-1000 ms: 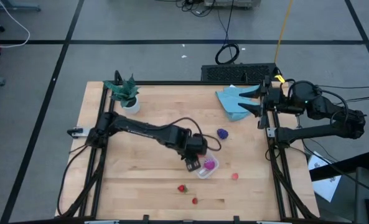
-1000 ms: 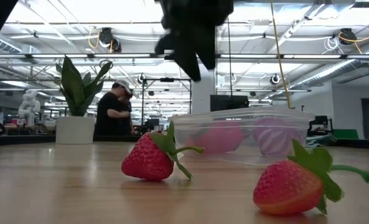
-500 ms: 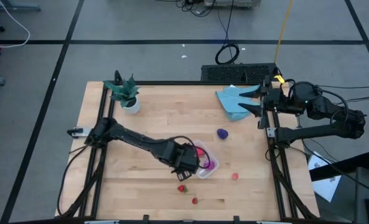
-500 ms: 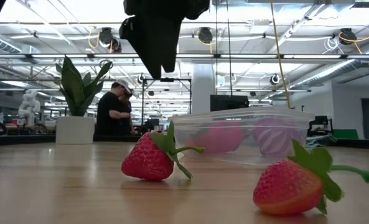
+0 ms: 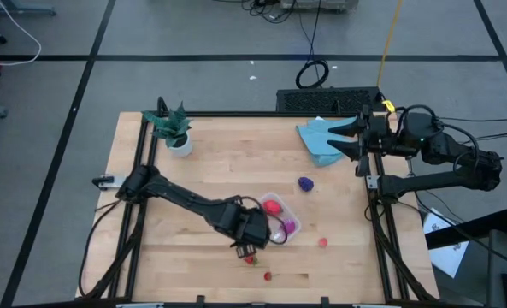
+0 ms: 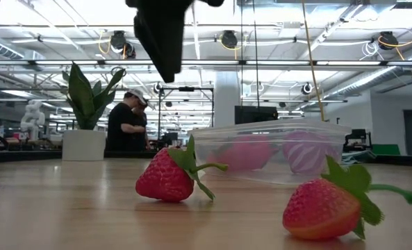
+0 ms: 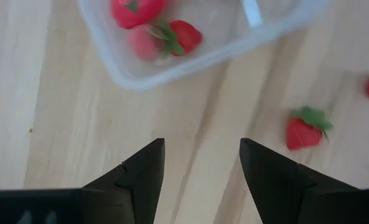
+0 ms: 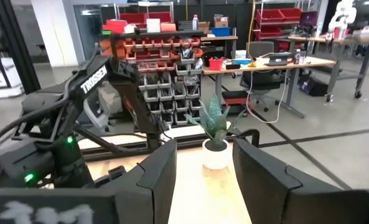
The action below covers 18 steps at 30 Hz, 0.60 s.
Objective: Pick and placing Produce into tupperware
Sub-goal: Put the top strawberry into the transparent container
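The clear tupperware (image 5: 280, 219) sits on the table with red and pink fruits (image 7: 148, 25) inside; in the low view the tupperware (image 6: 272, 149) shows pink pieces through its wall. My left gripper (image 5: 245, 246) is open, empty, pointing down just near-left of the tub, above a strawberry (image 5: 250, 257). In the left wrist view that strawberry (image 7: 305, 128) lies on the table beside the left gripper (image 7: 201, 167), not between the fingers. More strawberries (image 5: 267, 276) (image 5: 322, 242) and a purple fruit (image 5: 305, 183) lie loose on the table. My right gripper (image 5: 356, 137) waits open at the far right.
A potted plant (image 5: 173, 130) stands at the far-left corner and a blue cloth (image 5: 320, 141) lies far right under the right gripper. In the low view two strawberries (image 6: 168, 174) (image 6: 327, 206) lie in front of the tub. Bare wood stretches across the table's left half.
My left gripper has moved from over the tupperware toward the table's near edge and a little left, coming to stand over the strawberry beside the tub. The fruits in the tub, covered by the arm before, now show. The right arm has kept still.
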Tool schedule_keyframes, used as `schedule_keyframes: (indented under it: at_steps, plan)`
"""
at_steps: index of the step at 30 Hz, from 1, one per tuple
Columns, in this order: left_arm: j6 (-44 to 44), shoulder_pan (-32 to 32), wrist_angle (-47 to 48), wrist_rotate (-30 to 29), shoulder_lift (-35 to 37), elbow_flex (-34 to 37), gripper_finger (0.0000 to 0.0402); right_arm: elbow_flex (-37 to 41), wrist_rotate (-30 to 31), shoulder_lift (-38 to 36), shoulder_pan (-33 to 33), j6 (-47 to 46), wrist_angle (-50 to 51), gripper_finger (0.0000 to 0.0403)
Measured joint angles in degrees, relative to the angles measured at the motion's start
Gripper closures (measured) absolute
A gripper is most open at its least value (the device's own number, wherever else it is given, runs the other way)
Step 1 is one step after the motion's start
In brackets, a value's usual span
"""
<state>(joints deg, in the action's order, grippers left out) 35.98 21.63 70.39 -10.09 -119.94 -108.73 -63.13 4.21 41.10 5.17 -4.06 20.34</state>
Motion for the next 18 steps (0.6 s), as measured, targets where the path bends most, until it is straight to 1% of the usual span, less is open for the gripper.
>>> schedule_keyframes:
  at_steps: [4,7,10,14,18]
  plan:
    - [-1.4,2.2,-0.3,0.2,0.0,1.2,0.0188,0.0,0.0,0.0,0.0,-1.3,0.0,0.0252]
    - [0.0,3.3,-2.2,2.2,0.0,3.5,0.0188,0.0,0.0,0.1,0.0,-1.3,0.0,0.0252]
    - [1.1,4.3,-8.8,3.0,0.0,7.1,0.0188,0.0,0.0,0.1,0.0,-1.3,0.0,0.0252]
    - [3.1,5.1,-20.7,2.9,0.0,11.4,0.0188,0.0,0.0,0.1,0.0,-1.3,0.0,0.0252]
    - [5.4,4.7,-23.4,0.8,0.0,13.5,0.0188,0.0,-0.9,0.1,0.0,-1.3,0.2,0.0252]
